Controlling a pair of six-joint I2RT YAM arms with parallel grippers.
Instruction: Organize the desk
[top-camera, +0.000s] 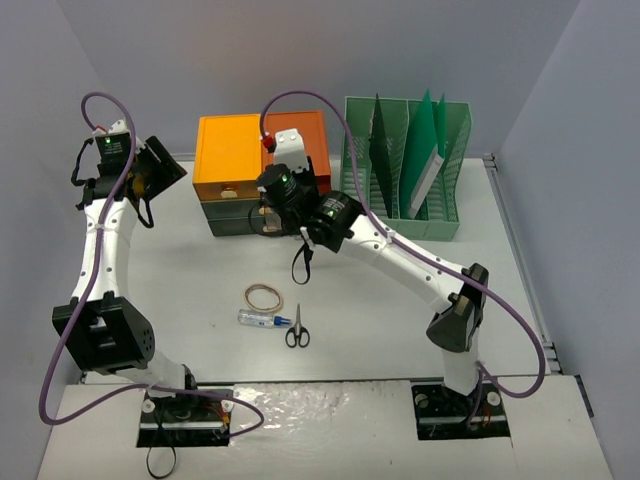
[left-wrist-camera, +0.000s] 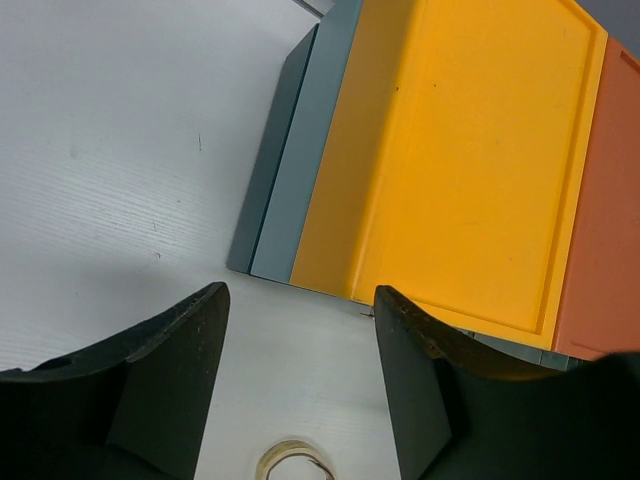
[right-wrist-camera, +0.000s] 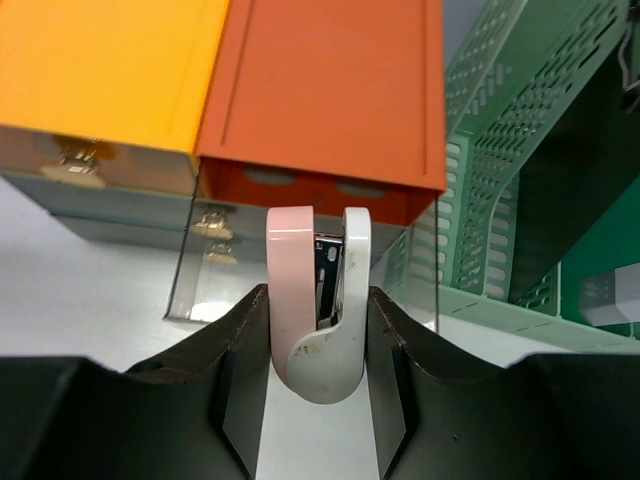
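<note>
The off-white desk carries a tape ring, a small glue tube and black-handled scissors near its middle. My right gripper is shut on a pink and white stapler, held upright just in front of the orange-topped drawer unit. A clear drawer stands pulled out below that unit. My left gripper hangs open and empty above the desk, left of the yellow-topped drawer unit, with the tape ring showing between its fingers.
A green slotted file rack with upright folders stands at the back right, close beside the drawer units. Grey walls close in the desk on the left, back and right. A black loop hangs under the right arm.
</note>
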